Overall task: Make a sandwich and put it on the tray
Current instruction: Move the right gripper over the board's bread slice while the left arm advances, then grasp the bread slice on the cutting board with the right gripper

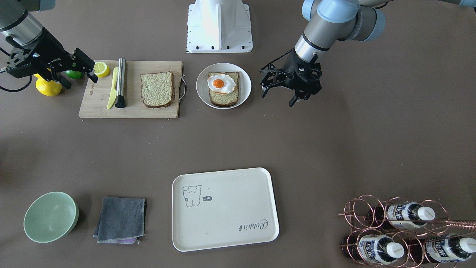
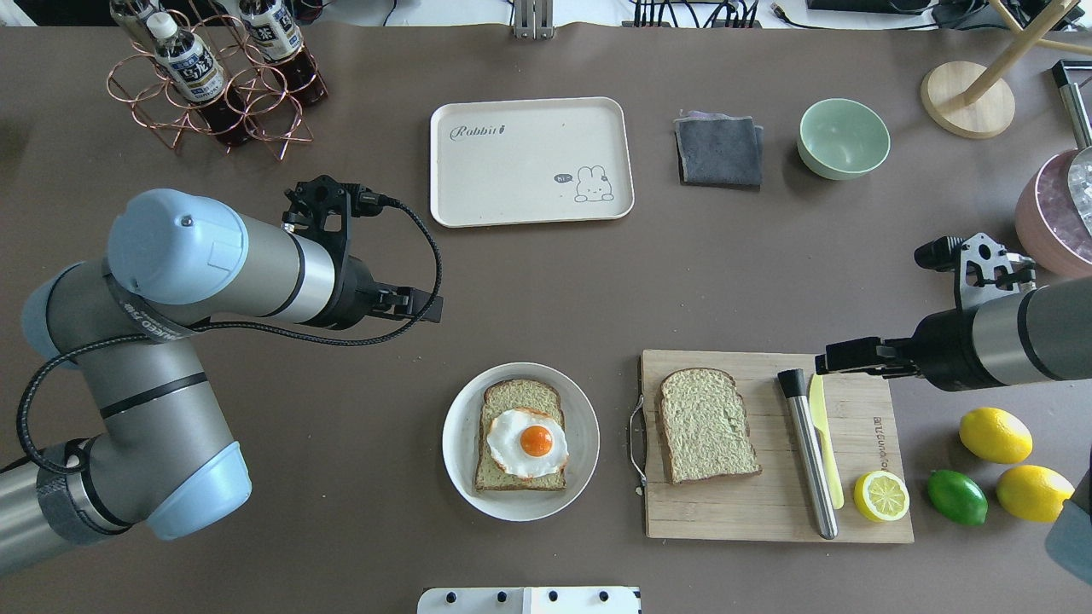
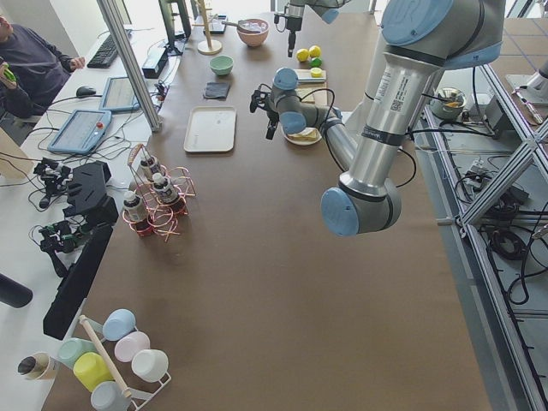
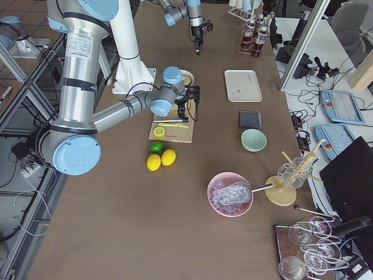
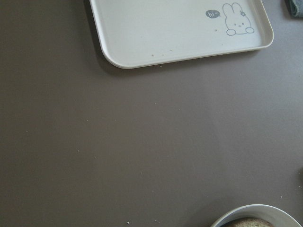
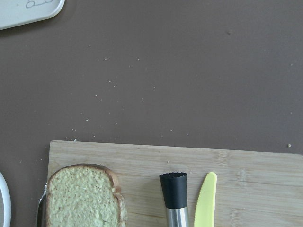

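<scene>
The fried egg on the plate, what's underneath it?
A slice of bread lies under the egg, on the white plate. The egg hides the bread's middle.

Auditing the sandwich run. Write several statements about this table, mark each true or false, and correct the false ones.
1. The white, orange-yolked fried egg lies uncovered on a bread slice on the round white plate. True.
2. The second brown-crusted bread slice sits on the cream rounded-rectangle tray. False: it lies on the wooden cutting board.
3. The plate stands on the tray. False: it stands on the brown table, apart from the tray.
4. The left gripper is shut on the plate's rim. False: it is open beside the plate, holding nothing.
5. The yellow plastic knife lies beside the steel cylinder on the board. True.
</scene>
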`<action>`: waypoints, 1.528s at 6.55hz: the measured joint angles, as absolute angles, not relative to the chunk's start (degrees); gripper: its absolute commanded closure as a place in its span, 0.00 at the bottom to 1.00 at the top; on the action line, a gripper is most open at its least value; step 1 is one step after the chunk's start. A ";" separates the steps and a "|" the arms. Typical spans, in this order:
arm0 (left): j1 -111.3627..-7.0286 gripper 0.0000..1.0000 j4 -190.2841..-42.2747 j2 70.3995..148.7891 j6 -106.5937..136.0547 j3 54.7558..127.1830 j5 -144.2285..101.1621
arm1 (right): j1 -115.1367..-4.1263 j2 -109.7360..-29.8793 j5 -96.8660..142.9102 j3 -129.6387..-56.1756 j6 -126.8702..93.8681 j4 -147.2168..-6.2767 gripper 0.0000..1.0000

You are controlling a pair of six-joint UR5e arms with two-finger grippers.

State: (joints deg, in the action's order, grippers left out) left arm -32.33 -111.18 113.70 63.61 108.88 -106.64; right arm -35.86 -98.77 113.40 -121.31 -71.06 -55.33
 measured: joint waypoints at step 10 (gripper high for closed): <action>-31.47 0.02 -111.03 115.34 63.92 109.06 -103.62 | -20.01 -91.48 100.11 -114.55 -75.87 -54.58 0.40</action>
